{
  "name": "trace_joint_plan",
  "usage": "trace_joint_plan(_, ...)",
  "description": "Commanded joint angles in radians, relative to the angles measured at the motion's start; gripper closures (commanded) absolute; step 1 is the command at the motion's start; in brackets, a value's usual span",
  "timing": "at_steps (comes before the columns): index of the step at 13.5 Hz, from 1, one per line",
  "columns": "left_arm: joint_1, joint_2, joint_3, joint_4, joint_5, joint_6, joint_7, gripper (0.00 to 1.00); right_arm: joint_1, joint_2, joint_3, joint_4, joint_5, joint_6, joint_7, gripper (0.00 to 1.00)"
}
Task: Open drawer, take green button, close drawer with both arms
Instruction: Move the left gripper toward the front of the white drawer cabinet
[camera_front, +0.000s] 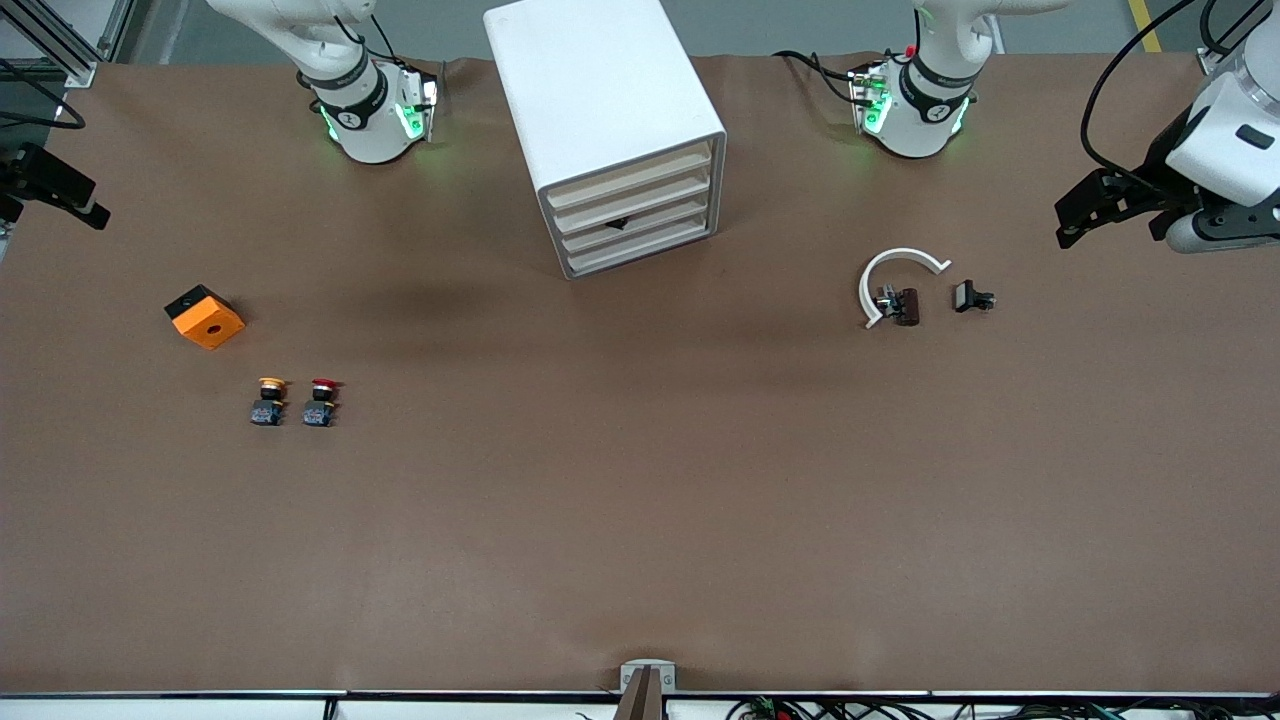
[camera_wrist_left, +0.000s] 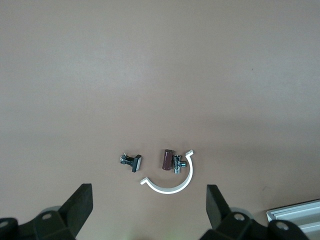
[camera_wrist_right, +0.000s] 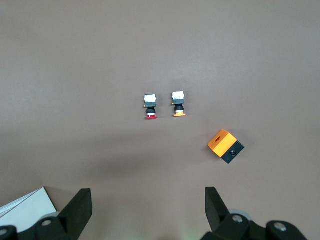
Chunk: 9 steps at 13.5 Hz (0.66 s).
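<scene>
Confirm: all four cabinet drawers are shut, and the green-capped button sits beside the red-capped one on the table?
Not quite. The button beside the red-capped button is the yellow-capped button, as the front view shows; no green one is visible. The drawers of the cabinet are all shut.

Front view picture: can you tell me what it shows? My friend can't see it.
A white cabinet with four shut slat drawers stands on a brown table between two robot arms. A yellow button, a red button and an orange box lie toward the right arm's end; a white curved clip and small metal parts lie toward the left arm's end.

Brown matte tabletop (camera_front: 640, 520), grey floor (camera_front: 800, 25) past its edge, possibly concrete
</scene>
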Motion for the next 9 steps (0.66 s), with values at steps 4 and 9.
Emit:
trace_joint_plan(4,0.007,0.049,-0.002,0.057,-0.028,-0.019,0.013,0.0,-0.007,-0.022,0.004,-0.002,0.013,-0.012,0.001,0.0)
trace_joint_plan(9,-0.001,0.165,-0.005,0.092,-0.033,-0.013,0.007,0.0,-0.007,-0.022,0.008,-0.001,0.012,-0.018,-0.002,0.0)
